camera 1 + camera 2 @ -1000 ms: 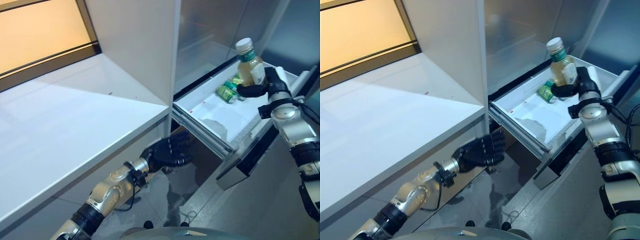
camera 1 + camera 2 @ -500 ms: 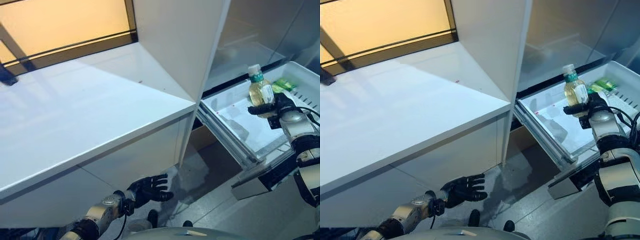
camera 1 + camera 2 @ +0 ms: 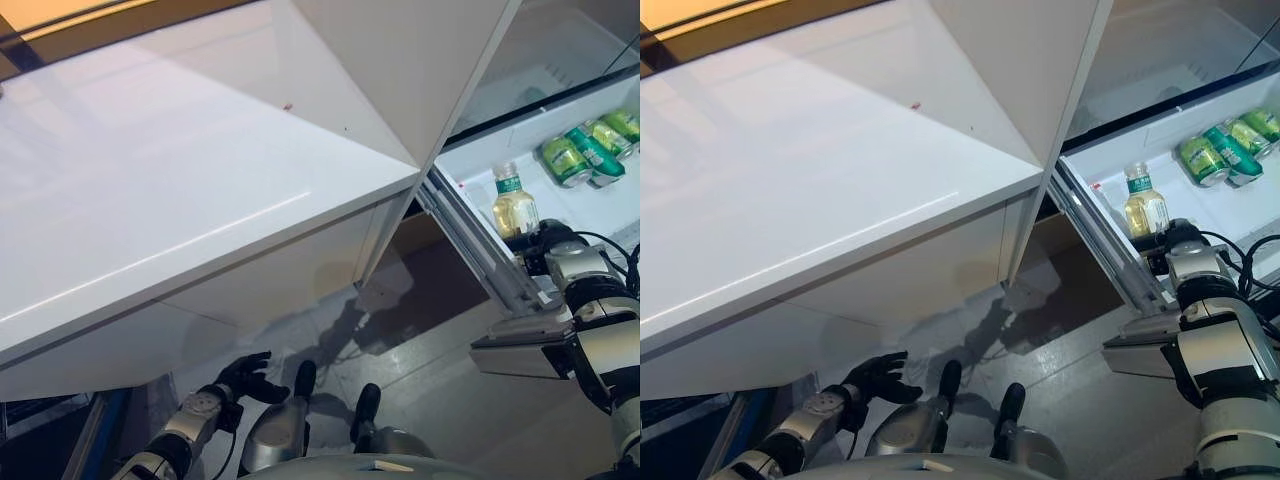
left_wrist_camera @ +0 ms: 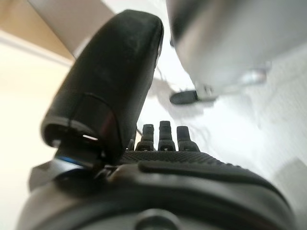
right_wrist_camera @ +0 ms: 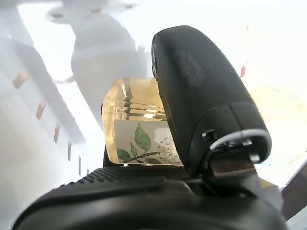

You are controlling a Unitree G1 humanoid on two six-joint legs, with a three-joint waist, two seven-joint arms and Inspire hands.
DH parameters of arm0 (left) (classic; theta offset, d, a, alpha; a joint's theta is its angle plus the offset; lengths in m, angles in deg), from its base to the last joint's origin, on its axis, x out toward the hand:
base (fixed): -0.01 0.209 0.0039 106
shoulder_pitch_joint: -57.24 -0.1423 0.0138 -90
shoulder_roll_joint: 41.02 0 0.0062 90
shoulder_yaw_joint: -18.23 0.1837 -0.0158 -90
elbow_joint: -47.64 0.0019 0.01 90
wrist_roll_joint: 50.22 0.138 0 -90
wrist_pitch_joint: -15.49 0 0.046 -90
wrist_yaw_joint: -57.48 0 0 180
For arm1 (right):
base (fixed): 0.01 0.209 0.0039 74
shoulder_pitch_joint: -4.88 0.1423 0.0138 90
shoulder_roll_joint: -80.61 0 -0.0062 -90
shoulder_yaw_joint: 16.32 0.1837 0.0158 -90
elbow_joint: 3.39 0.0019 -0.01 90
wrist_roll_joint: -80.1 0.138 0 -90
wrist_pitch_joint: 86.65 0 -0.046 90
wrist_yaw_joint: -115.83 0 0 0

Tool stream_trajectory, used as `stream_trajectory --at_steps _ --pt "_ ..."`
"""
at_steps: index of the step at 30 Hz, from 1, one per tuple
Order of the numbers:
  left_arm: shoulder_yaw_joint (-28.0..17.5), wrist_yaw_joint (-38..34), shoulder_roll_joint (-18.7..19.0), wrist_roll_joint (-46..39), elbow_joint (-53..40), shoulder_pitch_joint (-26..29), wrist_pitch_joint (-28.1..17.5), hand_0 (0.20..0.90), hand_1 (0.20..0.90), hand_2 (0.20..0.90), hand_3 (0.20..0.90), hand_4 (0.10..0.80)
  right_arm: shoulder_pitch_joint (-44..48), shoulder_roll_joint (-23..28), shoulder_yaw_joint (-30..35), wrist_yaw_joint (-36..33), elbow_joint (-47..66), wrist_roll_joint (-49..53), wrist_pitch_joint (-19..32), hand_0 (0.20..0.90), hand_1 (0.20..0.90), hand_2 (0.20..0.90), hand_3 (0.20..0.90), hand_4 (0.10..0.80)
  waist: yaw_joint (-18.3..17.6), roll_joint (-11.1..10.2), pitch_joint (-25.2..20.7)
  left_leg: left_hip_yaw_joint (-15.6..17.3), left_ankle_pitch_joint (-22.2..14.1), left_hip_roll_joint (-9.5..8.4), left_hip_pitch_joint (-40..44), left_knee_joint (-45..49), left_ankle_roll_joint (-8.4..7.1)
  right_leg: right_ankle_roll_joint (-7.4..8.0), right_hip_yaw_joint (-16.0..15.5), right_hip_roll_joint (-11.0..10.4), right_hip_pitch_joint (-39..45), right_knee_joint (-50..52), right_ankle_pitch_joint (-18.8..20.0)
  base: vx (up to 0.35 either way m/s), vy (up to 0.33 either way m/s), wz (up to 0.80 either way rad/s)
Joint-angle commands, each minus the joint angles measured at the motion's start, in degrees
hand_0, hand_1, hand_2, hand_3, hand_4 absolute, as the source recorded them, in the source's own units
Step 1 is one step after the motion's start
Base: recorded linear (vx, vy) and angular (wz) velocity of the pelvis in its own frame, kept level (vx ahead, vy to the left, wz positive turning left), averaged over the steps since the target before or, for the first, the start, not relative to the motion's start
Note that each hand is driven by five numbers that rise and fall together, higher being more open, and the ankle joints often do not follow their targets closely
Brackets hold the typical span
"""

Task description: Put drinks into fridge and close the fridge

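A clear bottle of yellow drink with a white cap and green band stands upright in the front part of the open white fridge drawer. My right hand is shut on its lower half. In the right wrist view the thumb presses against the leaf-printed bottle. Green cans lie on their sides deeper in the drawer. My left hand hangs low near the floor, open and empty, and shows in the left wrist view.
A wide white counter runs along the left. The white fridge side panel rises beside the drawer. The drawer's grey front panel juts out over the grey floor.
The camera has tilted down. My right hand has lowered the bottle from above the drawer into its front part. My left hand has dropped from under the counter towards the floor.
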Motion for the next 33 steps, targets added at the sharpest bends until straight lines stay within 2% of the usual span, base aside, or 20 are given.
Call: stream_trajectory --at_steps 1,4,5,6,7,17,25,28,33 --pt "0.46 -1.46 0.12 2.43 2.74 1.11 -1.77 0.900 0.900 0.900 0.900 0.800 8.58 5.45 -2.64 -1.88 3.03 -3.54 4.14 0.300 0.300 0.300 0.200 0.100 0.24 0.10 -0.37 1.72 -4.31 0.83 -1.90 1.58 -0.51 3.33 0.21 -2.53 -1.89 3.17 -0.44 -0.089 0.026 -0.07" --pt "-0.20 -0.96 0.39 1.21 3.17 1.18 -2.41 0.900 0.900 0.900 0.900 0.800 9.77 5.93 -4.33 -0.72 2.81 -6.44 3.51 0.300 0.300 0.300 0.200 0.100 0.12 0.72 0.82 1.71 -4.18 0.77 -2.71 1.67 -0.56 3.24 0.37 -2.61 -2.91 3.51 -0.45 -0.078 0.023 -0.06" --pt "-0.43 -0.78 0.51 1.20 2.78 1.14 -2.75 0.900 0.900 0.900 0.900 0.800 9.88 6.31 -4.88 0.17 2.79 -7.57 3.29 0.389 0.389 0.389 0.304 0.204 0.12 0.85 1.17 1.64 -4.13 0.71 -2.98 1.72 -0.57 3.22 0.43 -2.62 -3.22 3.63 -0.44 -0.045 0.009 -0.08" --pt "-0.49 -0.75 0.55 1.24 2.67 1.11 -2.88 0.900 0.900 0.900 0.900 0.800 9.90 6.43 -5.01 0.28 2.80 -7.84 3.27 0.493 0.493 0.493 0.425 0.325 0.12 0.87 1.26 1.61 -4.13 0.69 -3.06 1.75 -0.57 3.21 0.45 -2.63 -3.30 3.67 -0.45 -0.043 0.004 -0.08" --pt "-0.61 -0.91 0.71 1.66 1.91 1.07 -3.22 0.900 0.900 0.900 0.900 0.800 9.84 7.03 -5.30 1.11 2.80 -9.16 2.96 0.900 0.900 0.900 0.900 0.800 0.12 0.96 1.59 1.57 -4.04 0.65 -3.27 1.78 -0.61 3.21 0.39 -2.66 -3.54 3.75 -0.35 -0.035 0.000 -0.06" --pt "1.57 0.35 2.51 4.51 -3.84 0.00 -5.02 0.900 0.900 0.900 0.900 0.800 10.92 9.33 -7.42 3.97 3.86 -12.95 2.73 0.900 0.900 0.900 0.900 0.800 0.24 0.44 2.01 1.71 -4.02 0.51 -2.61 1.31 -0.71 3.30 0.27 -2.69 -3.77 4.36 -0.28 -0.003 0.000 0.00" --pt "0.85 -0.47 3.13 5.98 -3.23 -0.59 -4.40 0.900 0.900 0.900 0.900 0.800 10.45 10.72 -7.58 6.47 7.24 -14.56 2.74 0.900 0.900 0.900 0.900 0.800 -0.61 -0.57 0.46 2.51 -4.47 0.63 -0.72 0.98 -0.71 3.36 0.98 -2.46 -2.41 4.46 -0.61 0.029 -0.002 -0.02" --pt "0.03 -0.55 3.23 6.96 -2.55 -1.01 -4.02 0.900 0.900 0.900 0.900 0.800 9.95 11.44 -7.46 7.79 9.85 -12.19 2.66 0.900 0.900 0.900 0.900 0.800 -1.15 -1.11 -0.62 2.97 -4.70 0.73 0.09 0.73 -0.77 3.45 1.40 -2.35 -1.79 4.10 -0.59 0.019 0.017 -0.05" --pt "-2.09 -0.31 2.65 9.54 -1.07 -2.11 -2.85 0.900 0.900 0.900 0.900 0.800 7.93 12.73 -4.32 7.13 18.42 -2.53 4.74 0.900 0.900 0.900 0.900 0.800 -2.90 -2.39 -3.98 4.22 -5.53 0.96 2.26 0.41 -0.87 3.49 2.53 -2.03 -0.28 3.95 -1.07 0.023 0.041 -0.09"
